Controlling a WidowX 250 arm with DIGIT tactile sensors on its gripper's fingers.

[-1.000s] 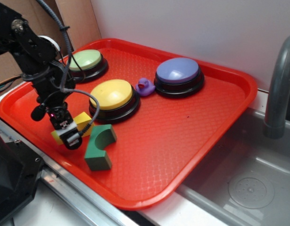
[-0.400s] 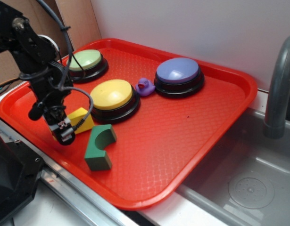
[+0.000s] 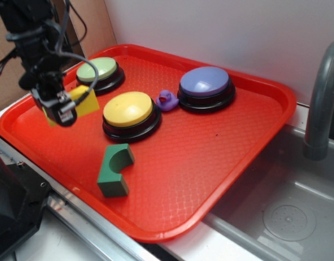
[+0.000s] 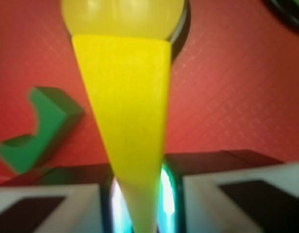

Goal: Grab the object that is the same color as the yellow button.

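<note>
The pincer is closed on the yellow wedge and holds it in the air above the left part of the red tray, clear of the surface. In the wrist view the wedge sits between the two fingers, thin end toward the camera. The yellow button stands near the tray's middle, the green block near the front edge.

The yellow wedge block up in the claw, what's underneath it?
Just bare red tray. The yellow wedge block hangs in the gripper, off the tray. In the wrist view the wedge covers part of the yellow button.
</note>
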